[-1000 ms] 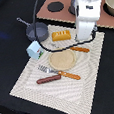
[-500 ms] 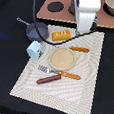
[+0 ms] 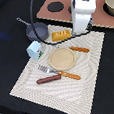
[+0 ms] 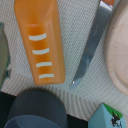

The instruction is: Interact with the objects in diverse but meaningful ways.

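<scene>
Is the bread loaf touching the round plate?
Apart. The exterior view shows placemat and a knife blade between the bread loaf and the plate; the wrist view shows the gap too.

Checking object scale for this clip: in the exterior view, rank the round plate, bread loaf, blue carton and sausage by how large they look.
1. Round tan plate, clearly largest.
2. Red-brown sausage, longest of the rest but thin.
3. Bread loaf and pale blue carton: they look about alike in area, so I would not rank them.

surface: black tabletop [image 3: 9,28] | cover: pale woven mat [image 3: 72,94] | rear: brown board [image 3: 53,10]
</scene>
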Motion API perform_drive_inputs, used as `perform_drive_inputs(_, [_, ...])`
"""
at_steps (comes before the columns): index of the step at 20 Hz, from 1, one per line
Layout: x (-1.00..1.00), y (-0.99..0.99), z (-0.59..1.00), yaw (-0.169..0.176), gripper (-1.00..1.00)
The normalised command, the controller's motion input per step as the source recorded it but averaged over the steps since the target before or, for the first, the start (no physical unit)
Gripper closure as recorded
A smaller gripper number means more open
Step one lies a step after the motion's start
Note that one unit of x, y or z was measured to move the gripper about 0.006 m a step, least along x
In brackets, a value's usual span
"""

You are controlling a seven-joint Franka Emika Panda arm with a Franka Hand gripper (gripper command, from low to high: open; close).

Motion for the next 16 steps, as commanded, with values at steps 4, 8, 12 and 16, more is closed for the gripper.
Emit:
perform_drive_inputs(4, [-0.88,0.01,-0.25,0.015,-1.0])
perform_drive_inputs(8, [-0.87,0.04,-0.2,0.02,-1.0])
perform_drive_inputs(12, [-0.79,0.01,-0.21,0.025,-1.0])
perform_drive_inputs(16, [-0.77,0.02,-0.24,0.024,-1.0])
